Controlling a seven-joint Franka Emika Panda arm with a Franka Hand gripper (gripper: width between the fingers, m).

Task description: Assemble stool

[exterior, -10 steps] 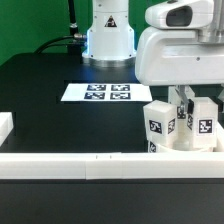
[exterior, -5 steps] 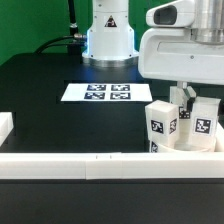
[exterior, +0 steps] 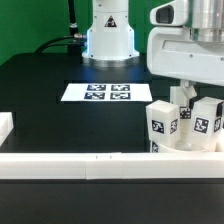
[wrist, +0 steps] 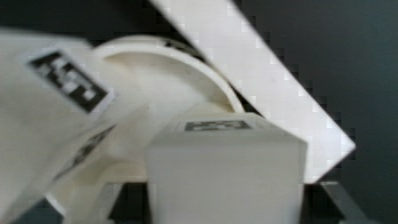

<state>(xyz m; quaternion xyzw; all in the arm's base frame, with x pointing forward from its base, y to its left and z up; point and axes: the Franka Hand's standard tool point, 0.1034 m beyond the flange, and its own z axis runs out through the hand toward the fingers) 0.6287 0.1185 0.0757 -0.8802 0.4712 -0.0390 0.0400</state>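
between the hand (exterior: 187, 97) fingers, a leg (exterior: 186, 104)

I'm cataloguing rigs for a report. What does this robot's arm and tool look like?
The arm is glossy white with rounded casings and dark seams at the joints; black cables trail behind its base. The tool hangs under a boxy white-grey wrist housing, with slim pale fingers.

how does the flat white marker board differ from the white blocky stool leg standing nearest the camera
The flat white marker board lies thin and flat on the black table; the white blocky stool leg stands upright. The board carries several tags in a grid; the leg shows one on the face seen here. The board sits alone mid-table; the leg stands by the white border rail, under the arm. Both are white with black-and-white tags.
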